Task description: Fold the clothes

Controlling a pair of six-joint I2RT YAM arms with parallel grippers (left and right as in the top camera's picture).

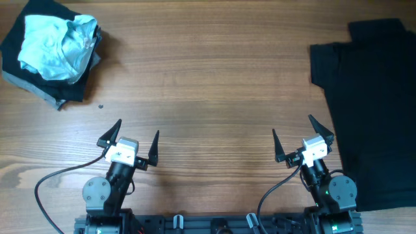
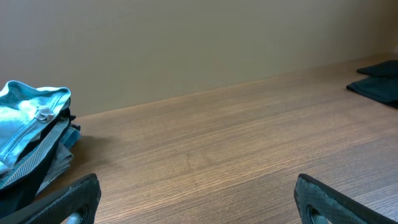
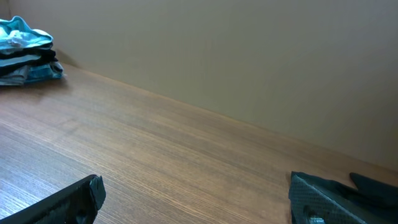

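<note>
A black garment (image 1: 370,104) lies spread flat on the right side of the table; its far edge shows in the left wrist view (image 2: 379,84) and in the right wrist view (image 3: 373,183). A pile of clothes (image 1: 52,52), light blue on top of black and grey pieces, sits at the far left corner, also in the left wrist view (image 2: 31,137) and the right wrist view (image 3: 25,50). My left gripper (image 1: 130,138) is open and empty near the front edge. My right gripper (image 1: 302,135) is open and empty, just left of the black garment.
The wooden table (image 1: 208,84) runs between the pile and the black garment. A plain beige wall (image 2: 186,43) stands behind the table. Cables (image 1: 52,182) and the arm bases sit at the front edge.
</note>
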